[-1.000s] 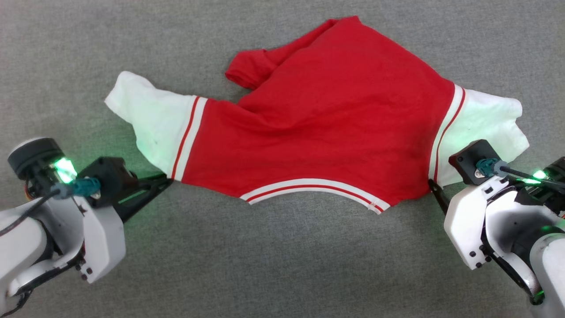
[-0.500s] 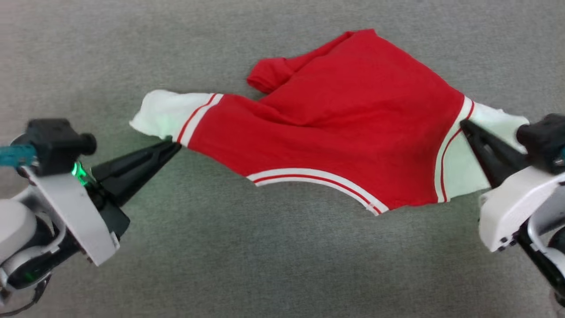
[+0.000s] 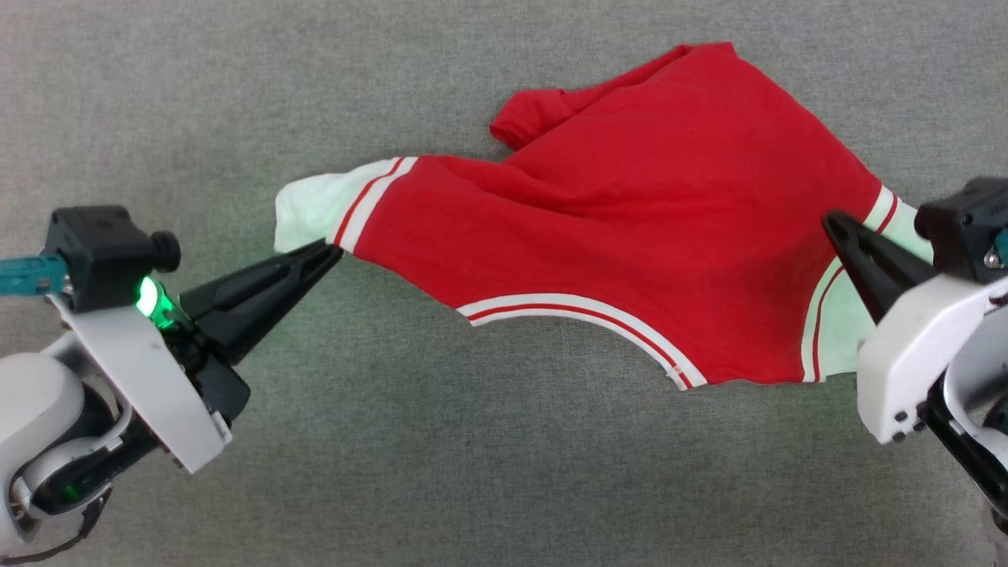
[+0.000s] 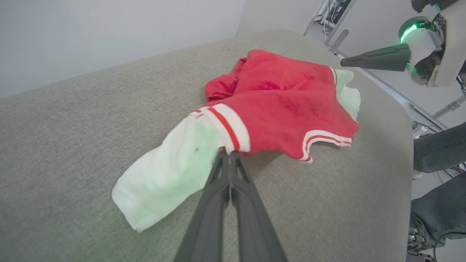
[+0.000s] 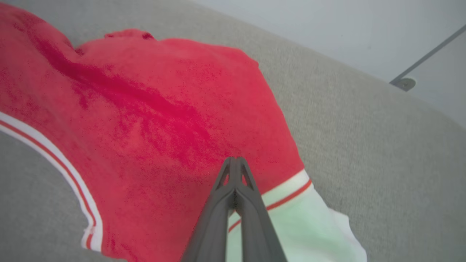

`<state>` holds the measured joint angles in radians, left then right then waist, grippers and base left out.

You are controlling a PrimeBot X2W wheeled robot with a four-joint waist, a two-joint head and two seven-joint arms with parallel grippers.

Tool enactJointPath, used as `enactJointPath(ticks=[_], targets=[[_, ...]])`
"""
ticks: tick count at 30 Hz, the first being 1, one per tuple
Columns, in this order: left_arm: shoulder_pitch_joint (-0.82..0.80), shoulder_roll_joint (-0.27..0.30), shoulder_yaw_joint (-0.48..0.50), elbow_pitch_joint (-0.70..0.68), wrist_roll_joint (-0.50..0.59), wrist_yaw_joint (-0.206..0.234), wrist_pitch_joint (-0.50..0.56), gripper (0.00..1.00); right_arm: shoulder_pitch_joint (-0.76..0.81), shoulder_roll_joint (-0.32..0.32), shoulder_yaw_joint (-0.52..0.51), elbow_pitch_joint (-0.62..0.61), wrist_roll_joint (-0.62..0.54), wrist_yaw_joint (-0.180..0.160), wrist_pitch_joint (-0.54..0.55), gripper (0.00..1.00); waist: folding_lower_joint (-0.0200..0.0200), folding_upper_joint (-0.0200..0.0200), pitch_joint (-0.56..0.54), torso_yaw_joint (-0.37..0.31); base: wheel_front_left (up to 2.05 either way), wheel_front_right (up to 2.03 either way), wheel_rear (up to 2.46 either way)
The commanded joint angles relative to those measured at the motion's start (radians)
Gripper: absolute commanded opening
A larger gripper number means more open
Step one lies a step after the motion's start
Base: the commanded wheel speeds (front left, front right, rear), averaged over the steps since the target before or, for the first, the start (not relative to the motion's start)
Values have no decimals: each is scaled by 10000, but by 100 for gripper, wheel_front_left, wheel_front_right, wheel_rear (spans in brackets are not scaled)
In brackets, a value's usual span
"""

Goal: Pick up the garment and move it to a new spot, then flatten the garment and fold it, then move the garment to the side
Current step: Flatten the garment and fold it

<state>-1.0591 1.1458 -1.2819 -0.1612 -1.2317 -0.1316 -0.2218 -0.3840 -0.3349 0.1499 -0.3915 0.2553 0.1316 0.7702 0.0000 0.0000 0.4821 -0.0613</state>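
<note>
Your right hand is shut but empty; your left hand (image 3: pixel 331 250) is pinched shut on the shirt (image 3: pixel 630 228), at one end. It's just come partly up off the surface (image 3: pixel 472 441), so the move's started.

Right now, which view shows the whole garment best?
The head view: nearly the whole garment, sleeve to sleeve. The left wrist view foreshortens it past one white sleeve; the right wrist view crops it near the other sleeve's seam.
</note>
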Motion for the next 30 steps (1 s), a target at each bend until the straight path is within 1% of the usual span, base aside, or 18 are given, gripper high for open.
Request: enactJointPath(ticks=[1, 2, 3, 5, 10, 12, 14, 17, 23, 25, 28, 29, 30], targets=[[94, -25, 17, -1, 43, 19, -40, 0, 181, -66, -73, -6, 128, -18, 94, 32, 0, 0, -14, -18, 0, 0, 0], [135, -16, 16, 11, 61, 19, -39, 0, 357, -88, -141, -75, 126, -18, 307, 75, 0, 0, -18, -37, 0, 0, 0], [172, -2, 14, 4, 81, 19, -11, 0, 558, -71, -219, -130, 139, -17, 571, 100, 0, 0, -21, -63, 0, 0, 0], [198, 18, 16, -4, 124, 19, 26, 0, 1007, -126, -367, -327, 213, -17, 1172, 100, 0, 0, -19, -105, 0, 0, 0], [269, 49, 16, -27, 211, 19, 81, 0, 2154, 74, -887, -907, 597, -17, 2813, 100, 0, 0, 49, -224, 0, 0, 0], [274, 65, 16, -66, 216, 19, 109, 0, 2416, 185, -970, -1155, 735, -17, 3270, 100, 0, 0, 108, -255, 0, 0, 0], [220, 120, 16, -114, 219, 19, 115, 0, 2441, 257, -994, -1303, 767, -18, 3375, 100, 0, 0, 202, -276, 0, 0, 0], [143, 165, 16, -183, 267, 19, 138, 0, 2272, 347, -846, -1175, 674, -17, 3248, 100, 0, 0, 351, -288, 0, 0, 0], [111, 267, 16, -251, 360, 19, 133, 0, 1827, 424, -419, -278, 203, -17, 2862, 100, 0, 0, 609, -241, 0, 0, 0], [116, 262, 16, -265, 387, 19, 136, 0, 1777, 347, -285, 113, 8, -18, 2899, 100, 0, 0, 656, -203, 0, 0, 0], [118, 260, 13, -258, 363, 19, 121, 0, 1643, 416, -249, 476, -130, -20, 2723, 100, 0, 0, 709, -164, 0, 0, 0], [125, 251, 17, -247, 349, 19, 111, 0, 1637, 375, -182, 586, -169, -20, 2703, 79, 0, 0, 715, -153, 0, 0, 0], [138, 244, 19, -232, 342, 19, 107, 0, 1647, 356, -127, 667, -191, -20, 2676, 40, 0, 0, 716, -147, 0, 0, 0]])
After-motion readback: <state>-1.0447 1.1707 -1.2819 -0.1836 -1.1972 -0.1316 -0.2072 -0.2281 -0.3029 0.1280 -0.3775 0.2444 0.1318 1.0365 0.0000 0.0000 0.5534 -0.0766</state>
